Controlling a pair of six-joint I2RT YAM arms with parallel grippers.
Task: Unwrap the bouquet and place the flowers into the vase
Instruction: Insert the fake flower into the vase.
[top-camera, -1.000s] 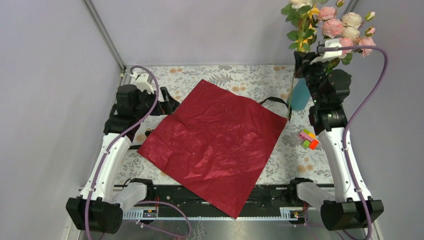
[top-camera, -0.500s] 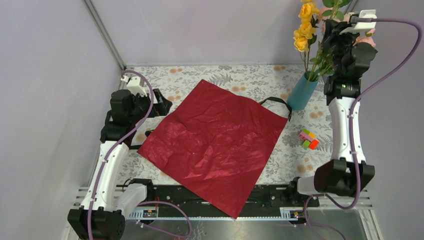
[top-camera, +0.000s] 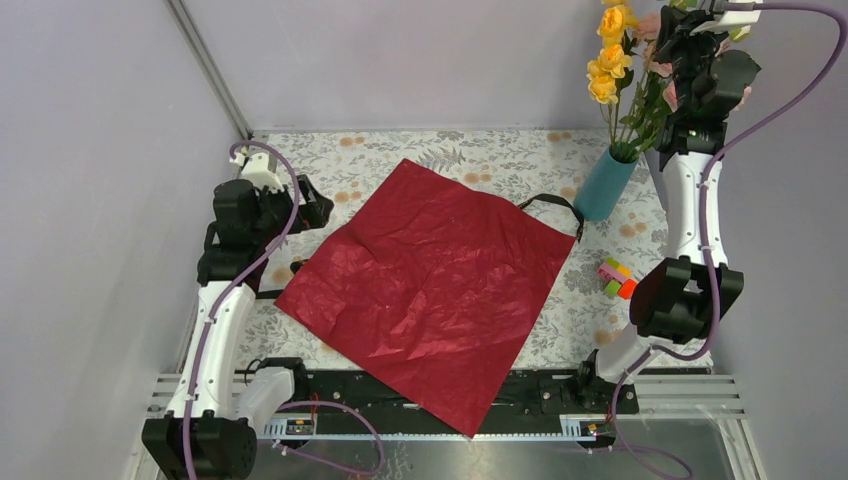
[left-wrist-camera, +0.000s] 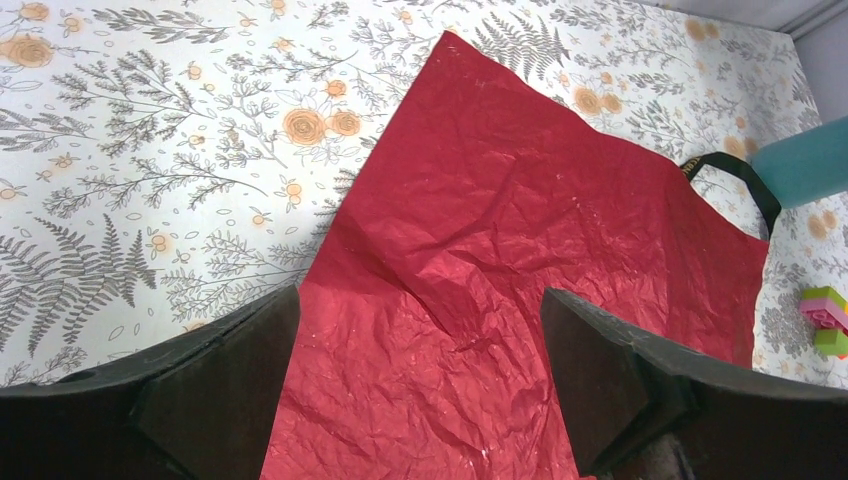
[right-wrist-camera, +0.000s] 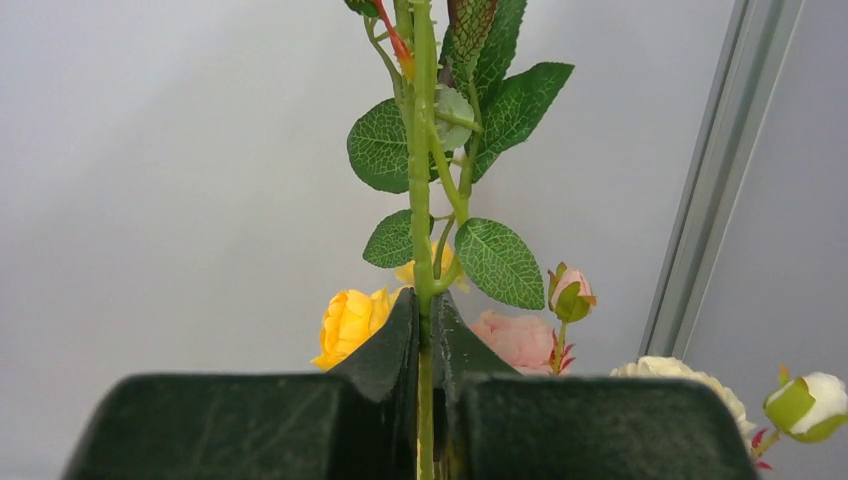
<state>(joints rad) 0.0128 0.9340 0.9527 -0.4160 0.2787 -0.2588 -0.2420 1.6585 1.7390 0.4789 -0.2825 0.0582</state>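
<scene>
Right arm's climbed higher, right tool (right-wrist-camera: 424, 310) clamped on a stem (right-wrist-camera: 418, 150), seemingly steering the flowers (top-camera: 610, 60) upright into the vase (top-camera: 603, 188); left tool (left-wrist-camera: 420, 300) gapes wide, idle above the spread paper (top-camera: 430, 280).

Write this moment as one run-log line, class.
right gripper: shut on flowers | flowers: stems in vase | left gripper: open, empty, by paper edge | paper: spread flat
</scene>
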